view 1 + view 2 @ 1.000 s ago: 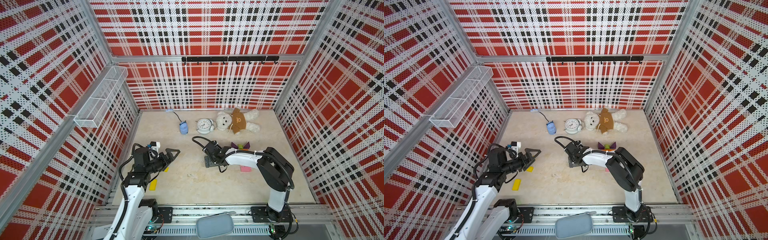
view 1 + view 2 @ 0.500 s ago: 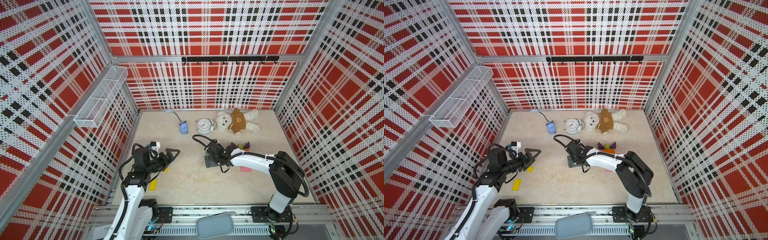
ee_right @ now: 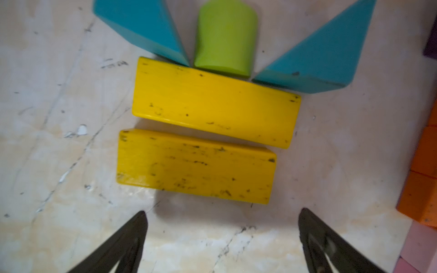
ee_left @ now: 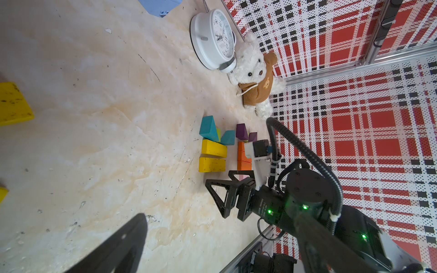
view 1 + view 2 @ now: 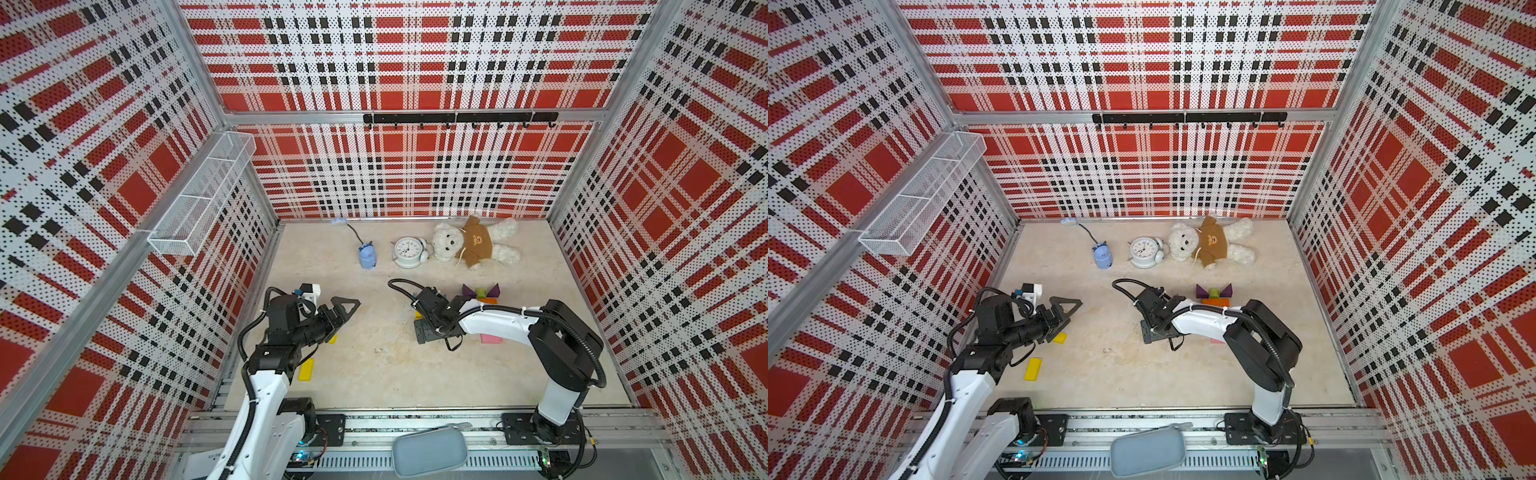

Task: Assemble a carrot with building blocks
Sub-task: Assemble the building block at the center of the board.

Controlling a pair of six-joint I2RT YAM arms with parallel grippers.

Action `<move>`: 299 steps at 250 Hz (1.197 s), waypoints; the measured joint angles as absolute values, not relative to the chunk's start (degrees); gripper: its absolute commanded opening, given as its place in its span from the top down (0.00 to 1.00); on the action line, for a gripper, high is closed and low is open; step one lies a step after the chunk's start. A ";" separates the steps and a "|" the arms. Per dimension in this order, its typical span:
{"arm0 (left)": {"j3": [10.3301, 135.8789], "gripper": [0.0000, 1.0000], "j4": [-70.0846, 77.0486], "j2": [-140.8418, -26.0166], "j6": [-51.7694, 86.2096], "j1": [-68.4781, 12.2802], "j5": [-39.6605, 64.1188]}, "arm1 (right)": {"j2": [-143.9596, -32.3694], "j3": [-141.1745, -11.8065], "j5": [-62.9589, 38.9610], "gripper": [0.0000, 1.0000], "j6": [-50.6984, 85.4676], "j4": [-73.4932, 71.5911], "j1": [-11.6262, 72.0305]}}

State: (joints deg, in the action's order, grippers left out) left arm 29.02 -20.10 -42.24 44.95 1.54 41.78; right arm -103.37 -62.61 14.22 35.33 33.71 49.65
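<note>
In the right wrist view two yellow bars (image 3: pixel 212 101) (image 3: pixel 196 165) lie side by side, with a lime-green stub (image 3: pixel 225 35) and two teal triangles (image 3: pixel 142 26) (image 3: pixel 319 59) at their far side. My right gripper (image 3: pixel 222 211) hangs open just short of the nearer bar, holding nothing. An orange bar (image 5: pixel 488 301), purple triangles (image 5: pixel 470 290) and a pink bar (image 5: pixel 491 340) lie beside it. My left gripper (image 5: pixel 345 305) is open and empty above the floor. Two loose yellow blocks (image 5: pixel 306 369) (image 5: pixel 332 338) lie under the left arm.
A white alarm clock (image 5: pixel 407 251), a teddy bear (image 5: pixel 473 245) and a small blue gadget (image 5: pixel 368 257) line the back of the floor. A wire basket (image 5: pixel 203 199) hangs on the left wall. Plaid walls close in three sides.
The right arm's elbow has swung to the right while its gripper stays open by the yellow bars. The left arm has not moved.
</note>
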 measured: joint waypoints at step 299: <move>28.95 0.00 -20.10 -42.26 44.95 1.23 41.78 | -103.44 -62.50 16.73 0.00 35.46 34.09 47.62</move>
State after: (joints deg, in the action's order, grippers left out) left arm 28.95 -20.10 -42.26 44.95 1.23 41.78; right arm -103.44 -62.50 16.73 35.46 34.09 47.62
